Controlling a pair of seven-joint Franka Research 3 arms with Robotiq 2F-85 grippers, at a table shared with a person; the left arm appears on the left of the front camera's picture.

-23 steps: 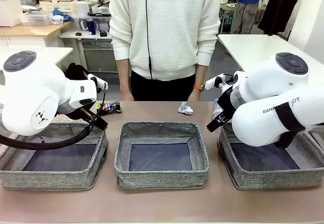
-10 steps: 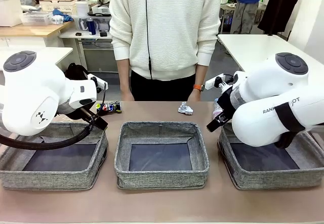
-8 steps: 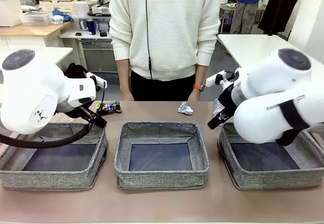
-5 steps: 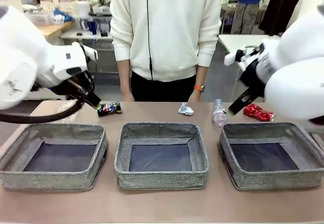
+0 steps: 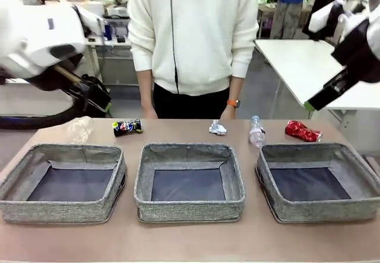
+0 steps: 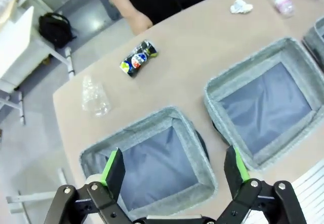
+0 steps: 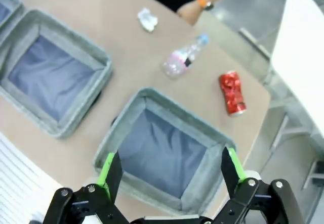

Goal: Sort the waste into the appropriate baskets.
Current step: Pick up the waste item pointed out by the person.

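We see the waste lying in a loose row along the far side of the tan surface (image 5: 190, 239), beyond the three grey baskets. At our far left the cup (image 5: 80, 129) lies on its side, its long axis slanting from far right to near left; we cannot tell which end is the mouth. The dark blue can (image 5: 127, 126) lies with its long axis across the surface, nearly parallel to the far edge. The paper wad (image 5: 217, 127) sits just in front of the person (image 5: 193, 37) standing at the far side. The bottle (image 5: 256, 132) lies with its long axis running front to back, cap pointing away from us. The red can (image 5: 302, 131) lies crosswise, its right end turned slightly toward us.

The left basket (image 5: 71, 211), middle basket (image 5: 189, 211) and right basket (image 5: 323, 211) stand side by side on the near half, with their dark bottoms showing.

Our left end effector (image 6: 173, 168) hangs high over the left basket, fingers spread wide with nothing between them. Our right end effector (image 7: 172, 171) hangs likewise over the right basket, wide open and holding nothing.

Beyond the surface, a white table (image 5: 297, 61) stands to the right, and a black bag (image 6: 56, 29) sits on the floor off the left end.
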